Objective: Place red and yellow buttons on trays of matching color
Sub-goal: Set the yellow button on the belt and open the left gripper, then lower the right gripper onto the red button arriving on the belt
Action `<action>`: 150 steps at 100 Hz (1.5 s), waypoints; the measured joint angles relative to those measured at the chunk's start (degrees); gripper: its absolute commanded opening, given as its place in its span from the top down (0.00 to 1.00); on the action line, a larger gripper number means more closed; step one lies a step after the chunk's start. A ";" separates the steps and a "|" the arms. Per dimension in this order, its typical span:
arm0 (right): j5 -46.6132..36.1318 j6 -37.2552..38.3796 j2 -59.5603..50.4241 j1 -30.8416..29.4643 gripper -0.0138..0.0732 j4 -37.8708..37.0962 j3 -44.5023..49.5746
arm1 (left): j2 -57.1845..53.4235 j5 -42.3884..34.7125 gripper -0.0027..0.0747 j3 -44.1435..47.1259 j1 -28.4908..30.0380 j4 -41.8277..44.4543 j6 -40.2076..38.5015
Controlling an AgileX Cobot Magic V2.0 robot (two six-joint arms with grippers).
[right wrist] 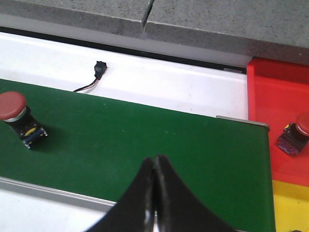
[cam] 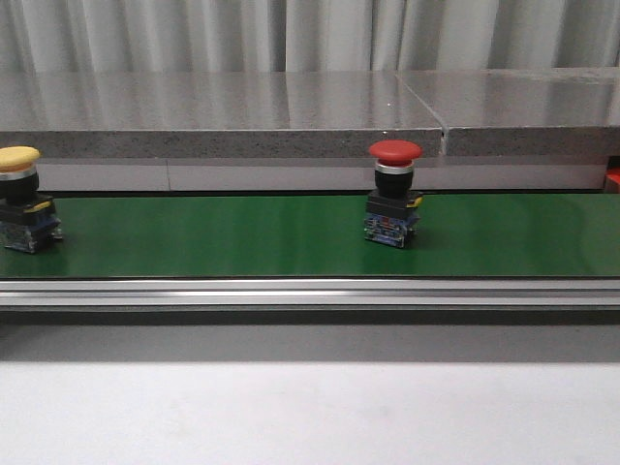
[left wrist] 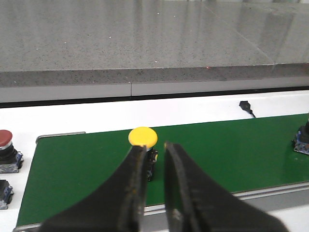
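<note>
The yellow button (cam: 18,199) stands upright on the green belt (cam: 242,237) at its left end; the red button (cam: 394,194) stands upright further right on the same belt, well apart. The left tool (left wrist: 152,150) hangs well back from and above the yellow button, slightly open and gripping nothing. The right tool (right wrist: 154,166) is closed and empty above the belt. Another red button (right wrist: 295,134) lies in the red tray (right wrist: 270,96) — a yellow tray (right wrist: 289,208) is beside it.
</note>
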 measured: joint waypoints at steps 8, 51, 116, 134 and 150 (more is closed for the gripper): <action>0.00 0.00 0.00 0.00 0.92 0.00 0.00 | 0.00 -0.05 0.99 0.24 0.00 -0.22 0.00; 2.37 0.00 0.00 0.00 0.43 0.23 0.00 | 0.00 0.39 0.99 0.24 0.00 -0.24 0.00; 10.17 -0.62 14.11 1.02 0.10 5.17 -5.20 | 0.00 0.39 0.99 0.24 -0.21 -0.24 0.00; 10.22 -2.13 24.29 4.13 0.10 5.17 -9.34 | 0.00 0.39 0.99 0.24 -0.21 -0.24 0.00; 10.22 -2.61 31.55 5.77 0.10 5.24 -12.94 | 0.00 0.39 0.99 0.24 -0.21 -0.24 0.00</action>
